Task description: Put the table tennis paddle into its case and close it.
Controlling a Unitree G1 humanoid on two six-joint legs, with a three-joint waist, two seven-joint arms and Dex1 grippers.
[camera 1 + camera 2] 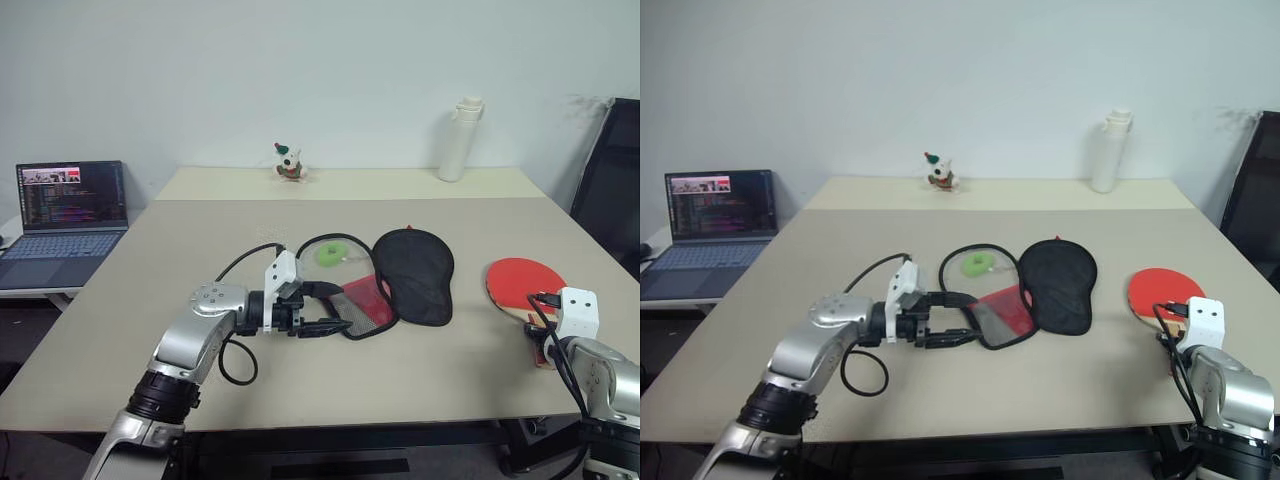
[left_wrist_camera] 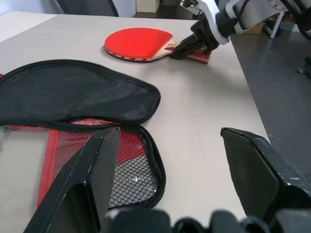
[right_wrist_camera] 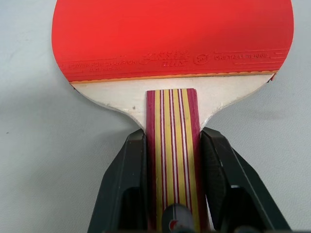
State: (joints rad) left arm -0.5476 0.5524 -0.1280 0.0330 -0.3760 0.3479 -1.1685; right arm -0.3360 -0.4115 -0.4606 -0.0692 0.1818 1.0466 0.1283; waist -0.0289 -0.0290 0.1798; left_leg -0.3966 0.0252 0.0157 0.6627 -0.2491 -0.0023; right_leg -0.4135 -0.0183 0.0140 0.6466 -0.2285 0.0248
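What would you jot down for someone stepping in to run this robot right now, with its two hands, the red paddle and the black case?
Right hand: shut on the table tennis paddle by its striped handle. The paddle lies flat on the table, on the robot's right, not lifted.
Left hand: open, holding nothing, at the mesh flap of the case.
The case lies mid-table, unzipped, flap folded out toward the left hand; a green ring sits inside the flap.
Done: the paddle is gripped, the case is open.
Left: lift the paddle, carry it over, slide it in, zip the case shut.
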